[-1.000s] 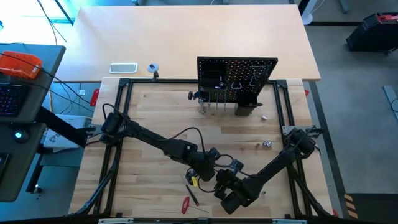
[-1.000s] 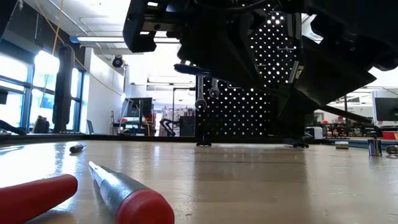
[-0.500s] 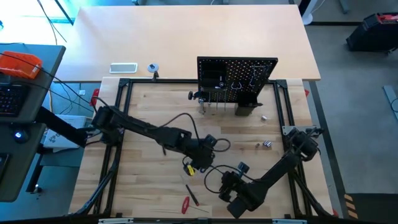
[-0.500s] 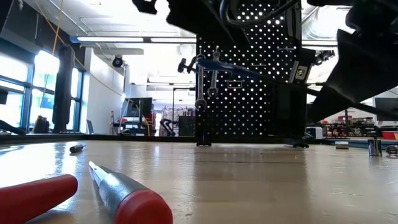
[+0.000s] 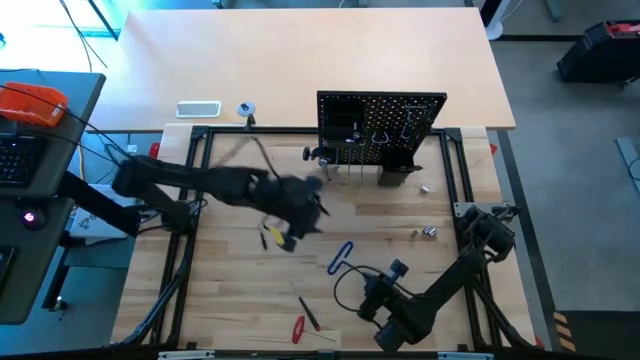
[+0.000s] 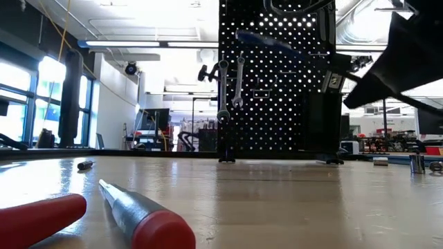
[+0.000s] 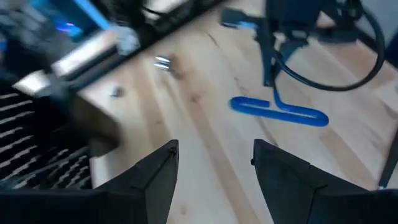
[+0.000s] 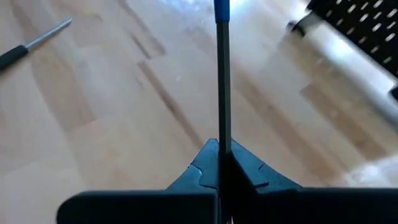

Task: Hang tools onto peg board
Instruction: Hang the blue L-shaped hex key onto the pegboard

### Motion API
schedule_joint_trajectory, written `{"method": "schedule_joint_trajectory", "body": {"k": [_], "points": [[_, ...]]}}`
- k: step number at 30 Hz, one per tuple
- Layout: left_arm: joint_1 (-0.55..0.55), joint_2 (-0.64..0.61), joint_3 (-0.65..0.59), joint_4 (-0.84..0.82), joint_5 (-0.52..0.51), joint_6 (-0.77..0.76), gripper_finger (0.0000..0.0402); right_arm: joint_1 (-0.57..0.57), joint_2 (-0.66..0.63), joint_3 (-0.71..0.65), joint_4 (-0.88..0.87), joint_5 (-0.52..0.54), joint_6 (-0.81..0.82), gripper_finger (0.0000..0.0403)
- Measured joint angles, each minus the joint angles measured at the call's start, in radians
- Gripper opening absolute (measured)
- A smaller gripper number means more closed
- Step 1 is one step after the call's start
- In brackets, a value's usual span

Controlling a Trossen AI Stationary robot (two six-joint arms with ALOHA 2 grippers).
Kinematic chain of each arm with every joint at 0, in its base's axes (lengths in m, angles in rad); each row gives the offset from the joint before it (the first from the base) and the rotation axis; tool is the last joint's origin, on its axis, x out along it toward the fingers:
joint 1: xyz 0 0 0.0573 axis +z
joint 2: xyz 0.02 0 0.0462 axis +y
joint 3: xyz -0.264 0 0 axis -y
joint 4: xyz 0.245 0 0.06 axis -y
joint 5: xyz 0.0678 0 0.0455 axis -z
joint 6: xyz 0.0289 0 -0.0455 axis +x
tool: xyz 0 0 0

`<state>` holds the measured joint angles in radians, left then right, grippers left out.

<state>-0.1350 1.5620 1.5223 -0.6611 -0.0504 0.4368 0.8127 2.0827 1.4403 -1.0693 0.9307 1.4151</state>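
Observation:
The blue-handled hex key (image 5: 340, 257) hangs in the air in front of the black peg board (image 5: 380, 125), with my right gripper (image 5: 358, 279) shut on it. Its blue handle (image 6: 266, 40) shows high before the board in the low view. My left gripper (image 7: 214, 158) stands open and empty, high above the middle of the table. Two wrenches (image 6: 237, 79) hang on the board's hooks. A red-handled screwdriver (image 5: 298, 327) lies on the table near the front edge. My right gripper pinches the hex key's bare metal shaft (image 8: 222, 130) between its two shut fingers. The shaft runs straight out along the fingers, and the blue handle (image 8: 221, 6) is at its far end. The hex key is lifted clear of the table.
A dark thin screwdriver (image 5: 310, 311) lies beside the red-handled one. Small metal bits (image 5: 428, 231) lie toward the right edge, another (image 5: 424, 188) near the board's foot. A black clamp (image 5: 318, 154) sits left of the board. Bare wood lies between the arms and the board.
My left gripper has come away from the hex key and moved up. The hex key has stayed in my right gripper, and its blue handle has risen in front of the peg board.

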Motion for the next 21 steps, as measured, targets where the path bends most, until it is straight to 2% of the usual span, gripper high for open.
{"method": "schedule_joint_trajectory", "body": {"k": [6,12,17,21], "points": [[0.051,-0.221,0.000,-0.035,-0.038,-0.060,0.0200,0.000,0.000,0.022,-0.088,0.101,0.002,0.0000],[0.086,-0.422,-0.041,0.022,-0.073,-0.136,0.0200,-0.011,0.000,0.080,-0.298,0.223,0.058,0.0000],[0.109,-0.550,-0.198,0.145,-0.092,-0.189,0.0200,-0.021,-0.001,0.136,-0.507,0.306,0.189,0.0000],[0.128,-0.633,-0.376,0.279,-0.093,-0.236,0.0200,-0.043,-0.030,0.148,-0.502,0.351,0.147,0.0000]]}}
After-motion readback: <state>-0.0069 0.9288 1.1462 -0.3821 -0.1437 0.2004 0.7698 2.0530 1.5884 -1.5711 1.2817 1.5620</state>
